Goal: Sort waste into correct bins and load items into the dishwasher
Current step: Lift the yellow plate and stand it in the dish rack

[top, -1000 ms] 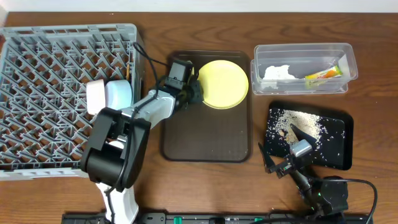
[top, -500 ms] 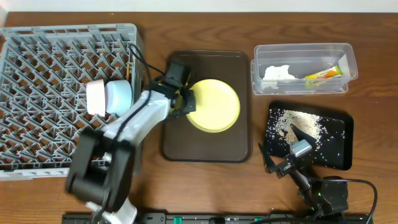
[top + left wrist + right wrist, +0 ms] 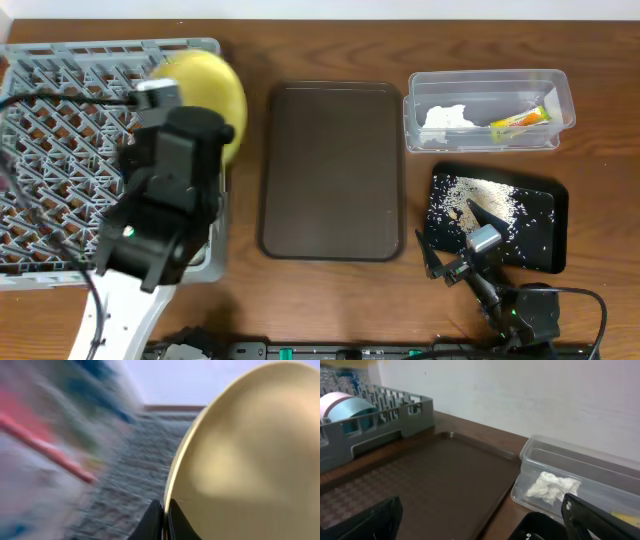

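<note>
1. Your left fingers (image 3: 151, 522) are clenching the rim of the round yellow plate (image 3: 208, 92). In the left wrist view, one dark finger is pressing on each face of it.
2. The plate is hanging tilted over the far right corner of the grey dish rack (image 3: 60, 130). From overhead, the left arm (image 3: 165, 200) is covering much of the rack's right side (you cannot tell whether the plate is touching the pegs).
3. The plate is showing as a smooth, matte, pale yellow disc with a thin rim, and it is filling the right half of the left wrist view. Everything around it there is blurring.
4. Your right fingers (image 3: 600, 520) are standing wide apart and grasping nothing, at the near left corner of the flat black tray (image 3: 540, 255).
5. Pale rice-like crumbs (image 3: 470, 195) are lying scattered across that black tray, thickest toward its far left.
6. The clear tub (image 3: 490, 75) is sitting just beyond the black tray, holding the crumpled white napkin (image 3: 445, 117) on its left and the yellow-green wrapper (image 3: 520, 119) on its right.
7. The light blue bowl (image 3: 355, 410) and the white bowl (image 3: 334, 399) are standing on edge in the rack, one against the other (the white one is looking faintly pink in the right wrist view).
8. The dark brown tray (image 3: 335, 170) is lying on the desk (image 3: 330, 300) between the rack and the two bins.
</note>
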